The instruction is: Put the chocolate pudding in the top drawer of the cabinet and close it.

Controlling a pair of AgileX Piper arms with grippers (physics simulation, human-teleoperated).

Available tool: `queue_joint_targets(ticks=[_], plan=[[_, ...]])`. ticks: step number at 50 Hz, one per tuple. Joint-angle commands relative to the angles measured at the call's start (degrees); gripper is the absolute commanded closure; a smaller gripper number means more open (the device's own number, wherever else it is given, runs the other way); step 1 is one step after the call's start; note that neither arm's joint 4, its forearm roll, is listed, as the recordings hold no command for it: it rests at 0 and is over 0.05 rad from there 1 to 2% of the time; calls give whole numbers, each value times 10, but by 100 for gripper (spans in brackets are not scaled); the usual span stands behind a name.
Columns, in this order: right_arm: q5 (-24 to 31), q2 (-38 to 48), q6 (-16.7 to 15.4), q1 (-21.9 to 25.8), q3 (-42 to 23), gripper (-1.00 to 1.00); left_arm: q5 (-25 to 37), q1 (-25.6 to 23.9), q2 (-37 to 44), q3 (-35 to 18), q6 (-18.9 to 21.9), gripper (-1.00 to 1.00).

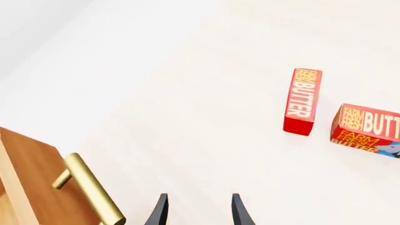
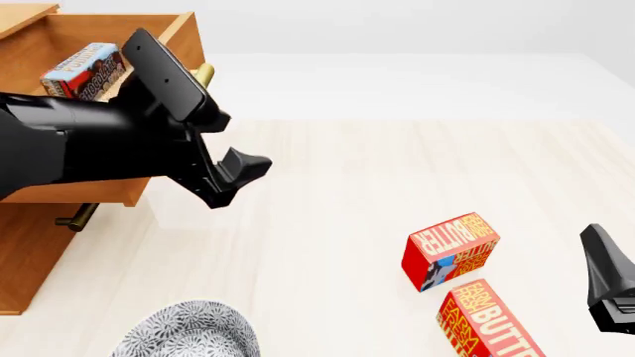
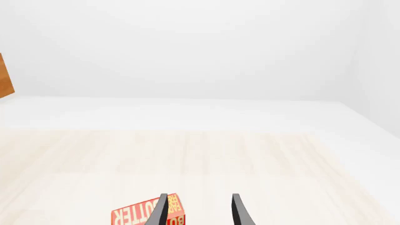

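Note:
The cabinet (image 2: 25, 245) stands at the far left with its top drawer (image 2: 174, 41) pulled open. Inside the drawer lies the chocolate pudding (image 2: 85, 70), light blue and brown. My left arm crosses in front of the drawer, and my left gripper (image 2: 243, 181) hangs open and empty just right of the drawer front, past its brass handle (image 2: 204, 74). In the left wrist view the left gripper (image 1: 200, 211) holds nothing, with a wooden drawer front (image 1: 28, 168) and a brass handle (image 1: 93, 190) beside it. My right gripper (image 2: 595, 249) is open at the near right edge, shown empty in the right wrist view (image 3: 200, 211).
Two red-and-yellow butter boxes (image 2: 448, 251) (image 2: 486, 323) lie on the table at the near right, also in the left wrist view (image 1: 303, 101) (image 1: 368, 129); one butter box (image 3: 147, 213) lies below the right fingers. A patterned grey bowl (image 2: 189, 331) sits at the near edge. The lower drawer's handle (image 2: 74, 218) juts out.

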Motion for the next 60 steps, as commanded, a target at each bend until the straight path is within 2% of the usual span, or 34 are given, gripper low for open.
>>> queue_joint_targets(ticks=[1, 7, 9, 11, 19, 26, 29, 32, 34, 37, 52, 60], plan=[[0, 0, 0, 0, 0, -100, -18, -9, 20, 10, -17, -100], [0, 0, 0, 0, 0, -100, -28, -11, 29, 15, -27, -100], [0, 0, 0, 0, 0, -100, -20, -31, 46, -8, -60, -100], [0, 0, 0, 0, 0, -100, -18, -25, 38, -4, -57, -100], [0, 0, 0, 0, 0, -100, -18, -39, 51, -16, -91, -100], [0, 0, 0, 0, 0, -100, -20, -34, 51, -13, -105, -100], [0, 0, 0, 0, 0, -100, -20, -36, 60, -17, -131, -100], [0, 0, 0, 0, 0, -100, -20, -28, 60, -13, -133, -100], [0, 0, 0, 0, 0, -100, -22, -42, 81, -18, -141, -100], [0, 0, 0, 0, 0, -100, -22, -36, 74, -11, -141, -100], [0, 0, 0, 0, 0, -100, -25, -16, 89, -4, -193, -100], [0, 0, 0, 0, 0, -100, -29, -7, 88, 4, -201, -100]])
